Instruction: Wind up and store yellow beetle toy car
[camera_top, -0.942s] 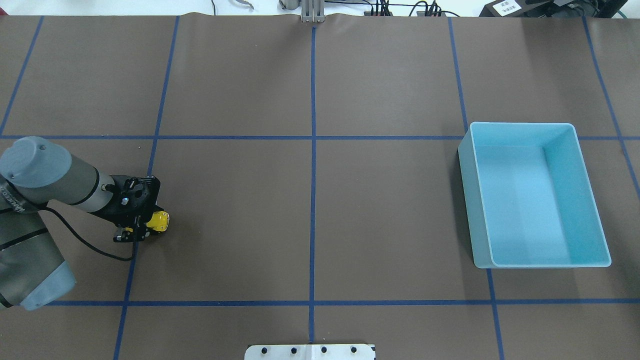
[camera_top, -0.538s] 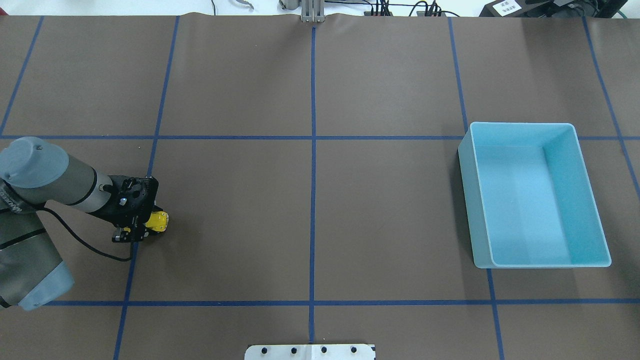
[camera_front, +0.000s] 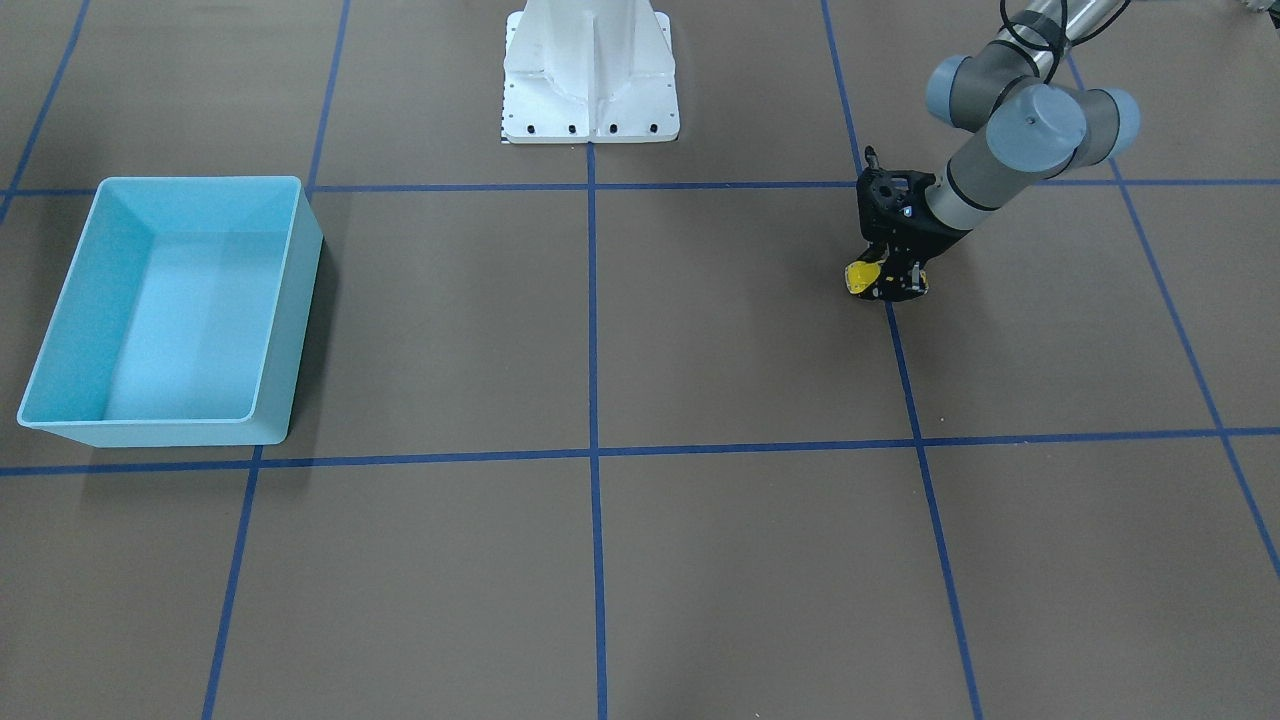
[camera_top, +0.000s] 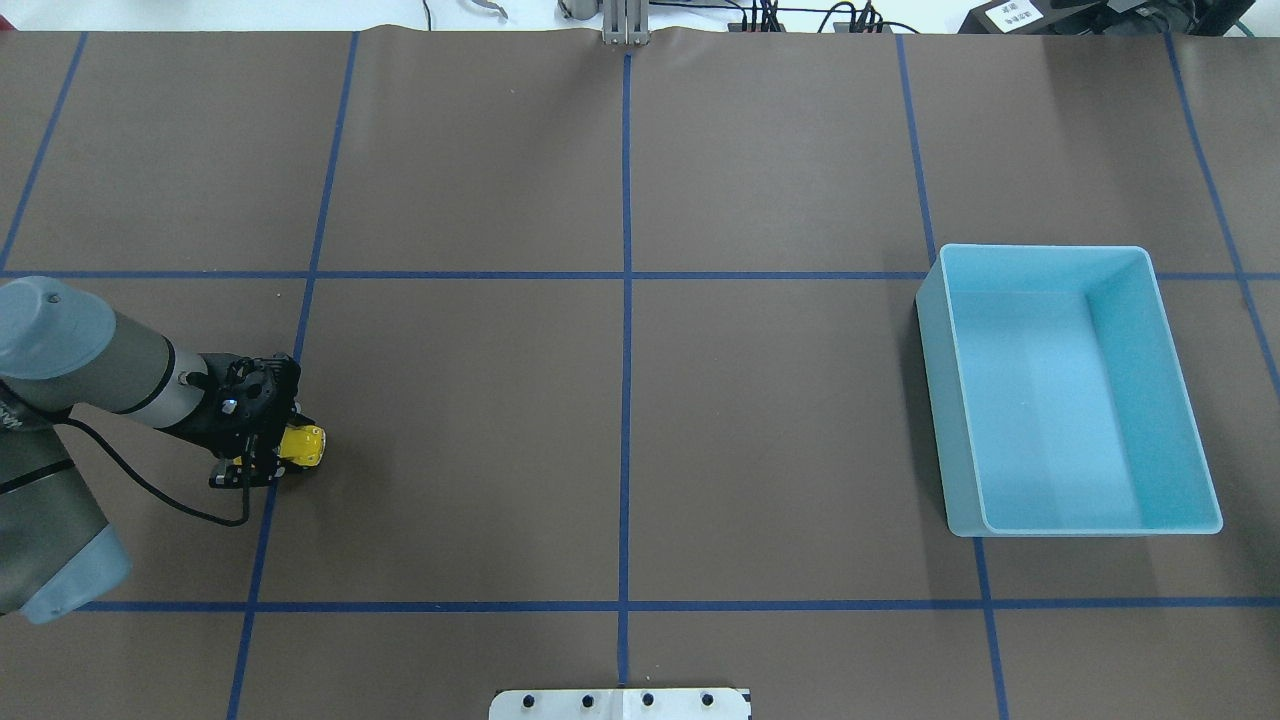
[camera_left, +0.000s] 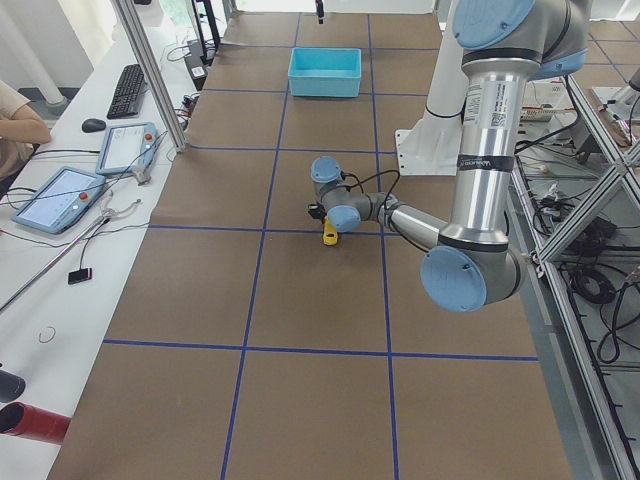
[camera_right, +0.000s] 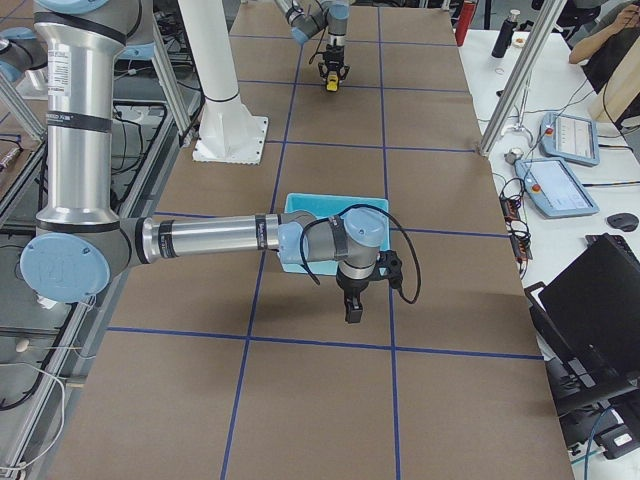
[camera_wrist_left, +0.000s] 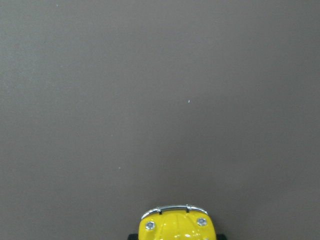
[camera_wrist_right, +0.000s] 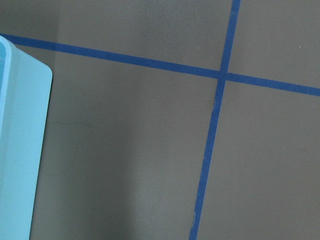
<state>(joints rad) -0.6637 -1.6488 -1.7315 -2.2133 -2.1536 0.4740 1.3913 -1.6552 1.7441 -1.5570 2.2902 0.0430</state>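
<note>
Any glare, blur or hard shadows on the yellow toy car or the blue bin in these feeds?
Left wrist view: the tiny yellow beetle toy car is sharp, cropped by the bottom edge, with small glints on its silvery bumper. Front-facing view: even light, a soft shadow beside the light blue plastic bin. Overhead view: no obvious glare.

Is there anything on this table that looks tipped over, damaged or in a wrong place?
Nothing stands out. The light blue plastic bin stands upright and empty, and the tiny yellow beetle toy car is gripped by the left tool, low over the brown table. No damage or spill shows.
</note>
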